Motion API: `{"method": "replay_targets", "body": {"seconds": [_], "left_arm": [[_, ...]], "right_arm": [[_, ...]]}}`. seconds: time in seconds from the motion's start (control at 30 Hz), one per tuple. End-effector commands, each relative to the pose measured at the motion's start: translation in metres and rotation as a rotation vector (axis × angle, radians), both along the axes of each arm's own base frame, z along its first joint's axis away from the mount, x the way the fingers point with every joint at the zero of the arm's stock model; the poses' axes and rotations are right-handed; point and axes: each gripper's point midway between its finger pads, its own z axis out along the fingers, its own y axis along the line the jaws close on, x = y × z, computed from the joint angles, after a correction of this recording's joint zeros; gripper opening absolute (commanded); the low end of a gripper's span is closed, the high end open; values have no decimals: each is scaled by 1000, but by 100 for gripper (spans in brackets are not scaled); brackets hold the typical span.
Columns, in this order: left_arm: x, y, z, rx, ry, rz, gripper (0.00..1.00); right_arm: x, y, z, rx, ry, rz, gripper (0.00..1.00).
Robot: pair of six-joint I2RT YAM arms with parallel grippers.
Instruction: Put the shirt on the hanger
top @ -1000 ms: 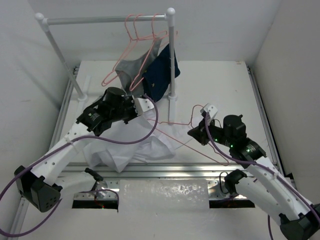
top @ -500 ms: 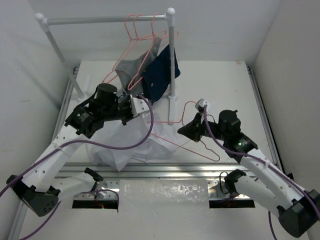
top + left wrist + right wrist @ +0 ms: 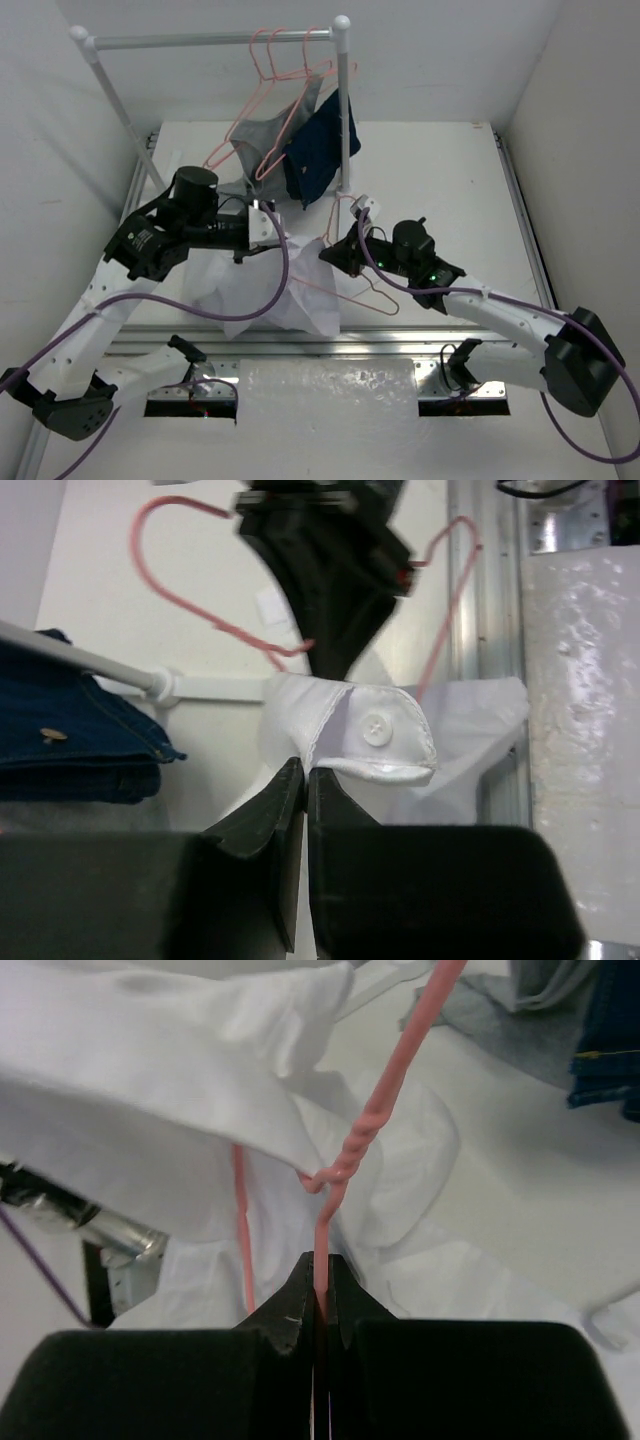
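Shirt (image 3: 258, 292): white, crumpled, by bench's near edge, left of centre; buttoned hem pinched in left gripper (image 3: 304, 776), jaws together on fabric. Hanger (image 3: 372, 1125): pink wire, touching shirt's centre-side edge; right gripper (image 3: 320, 1268) clamped below its twisted neck

Front-ctr: shirt (image 3: 300, 300), hanger (image 3: 352, 1145) just R, touching; rack (image 3: 210, 40) behind.

White arms (image 3: 90, 325), black joints (image 3: 150, 240), purple cables (image 3: 285, 262), green lights.
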Motion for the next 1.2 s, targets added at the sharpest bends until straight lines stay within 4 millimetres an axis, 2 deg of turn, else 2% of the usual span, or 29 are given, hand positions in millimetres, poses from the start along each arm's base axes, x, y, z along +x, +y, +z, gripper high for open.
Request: {"method": "replay_targets", "body": {"seconds": [0.0, 0.03, 0.07, 0.1, 0.13, 0.17, 0.2, 0.27, 0.3, 0.33, 0.37, 0.4, 0.43, 0.47, 0.5, 0.53, 0.57, 0.6, 0.67, 0.8, 0.93, 1.07, 1.1, 1.13, 1.17], "left_arm": [[-41, 2, 10, -19, -21, -164, 3], [-45, 4, 3, 6, -46, -198, 23], [-57, 11, -20, 57, 19, -225, 34], [-60, 14, -30, 87, 2, -265, 45], [-65, 16, -39, 108, 22, -278, 48], [-71, 21, -52, 136, 64, -288, 51], [-72, 23, -57, 153, 65, -292, 58], [-74, 27, -62, 178, 76, -287, 61], [-68, 33, -65, 212, 51, -262, 61], [-60, 34, -62, 223, 15, -234, 61], [-51, 37, -58, 234, -31, -191, 61], [-30, 49, -58, 280, -42, -42, 61], [0, 46, -40, 241, -137, 76, 61], [20, 53, -31, 236, -170, 197, 61], [45, 74, -23, 253, -188, 415, 67], [60, 77, -12, 232, -238, 486, 75], [63, 81, -15, 252, -237, 506, 93], [61, 78, -21, 271, -228, 468, 100], [51, 70, -48, 323, -135, 378, 100], [42, 65, -90, 380, -65, 284, 100], [37, 47, -113, 354, -2, 187, 100], [35, 45, -143, 377, 39, 162, 97], [39, 43, -145, 369, 28, 166, 89], [40, 42, -148, 366, 36, 173, 62], [42, 41, -149, 357, 36, 180, 48]], "right_arm": [[36, 1, 55, 113, -167, -147, 0], [38, 1, 59, 121, -179, -153, 0], [37, 5, 62, 137, -195, -129, 0], [33, 9, 65, 146, -206, -100, 0], [29, 13, 63, 145, -207, -61, 0], [17, 23, 55, 131, -204, 42, 0], [10, 27, 51, 129, -208, 92, 0], [-1, 32, 36, 131, -199, 153, 0], [-3, 33, 32, 132, -201, 163, 0], [-3, 34, 30, 139, -211, 169, 0], [-4, 35, 17, 121, -194, 174, 0], [-4, 36, 13, 119, -192, 180, 0], [-5, 37, 8, 109, -186, 187, 0], [-6, 38, 3, 100, -180, 197, 0], [-8, 40, -5, 88, -167, 213, 0], [-10, 41, -7, 88, -169, 222, 0], [-12, 41, -11, 82, -164, 229, 0], [-14, 42, -12, 84, -171, 234, 0], [-17, 40, -15, 79, -174, 237, 0], [-21, 40, -17, 63, -191, 245, 0], [-24, 39, -13, 63, -217, 250, 0], [-28, 37, -10, 54, -248, 254, 0], [-28, 35, -10, 51, -257, 254, 0], [-30, 35, -6, 58, -268, 256, 0], [-31, 34, -6, 56, -267, 258, 0]]}}
